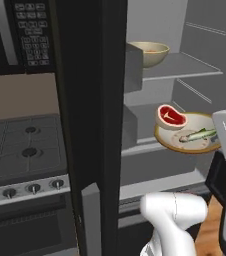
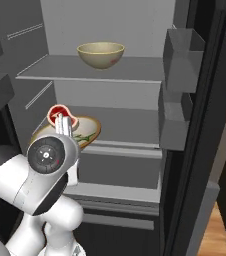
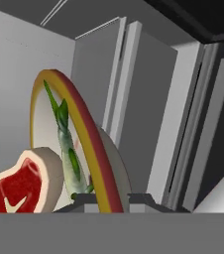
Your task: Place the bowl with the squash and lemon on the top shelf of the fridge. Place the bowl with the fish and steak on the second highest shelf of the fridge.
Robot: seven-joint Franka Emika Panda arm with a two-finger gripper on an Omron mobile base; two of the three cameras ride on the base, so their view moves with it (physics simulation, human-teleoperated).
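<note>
The fridge (image 1: 160,165) stands open. On its top shelf (image 1: 190,66) rests a deep tan bowl (image 1: 153,53) (image 2: 101,54), whose wall hides most of what is in it. The wide cream dish with a tan rim (image 1: 177,142) (image 2: 87,131) carries the red steak (image 1: 171,116) (image 3: 17,187) and the greenish fish (image 1: 199,134) (image 3: 68,154). It hangs tilted at the front edge of the second shelf (image 2: 130,125). My gripper (image 1: 216,138) (image 3: 109,201) is shut on the dish's rim (image 3: 91,149) from the right side.
A gas stove (image 1: 25,145) and a black oven panel (image 1: 30,30) sit left of the fridge. Door bins (image 2: 182,50) line the open door on the right. A lower shelf (image 2: 120,190) lies under the dish.
</note>
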